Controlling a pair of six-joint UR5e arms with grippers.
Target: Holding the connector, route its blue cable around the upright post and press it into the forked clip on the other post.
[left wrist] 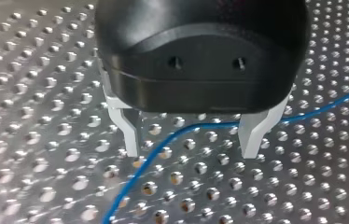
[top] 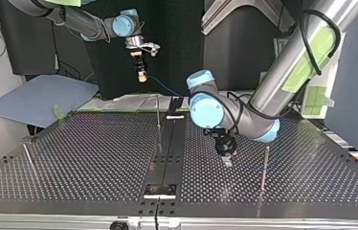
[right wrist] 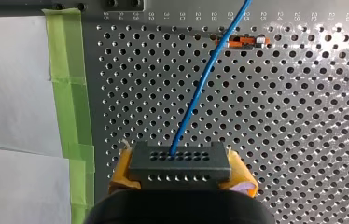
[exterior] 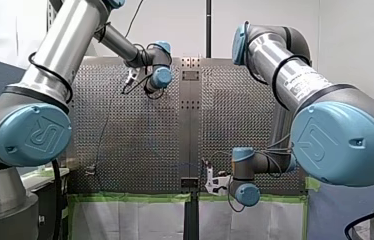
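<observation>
Routing not begun: R claw clamped on connector, L claw apart over blue cable; next I loop it round mid-frame post.

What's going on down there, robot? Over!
Right jaws shut on the connector. Left jaws open over the blue cable, not gripping. Thin post stands near left jaws, over.
</observation>
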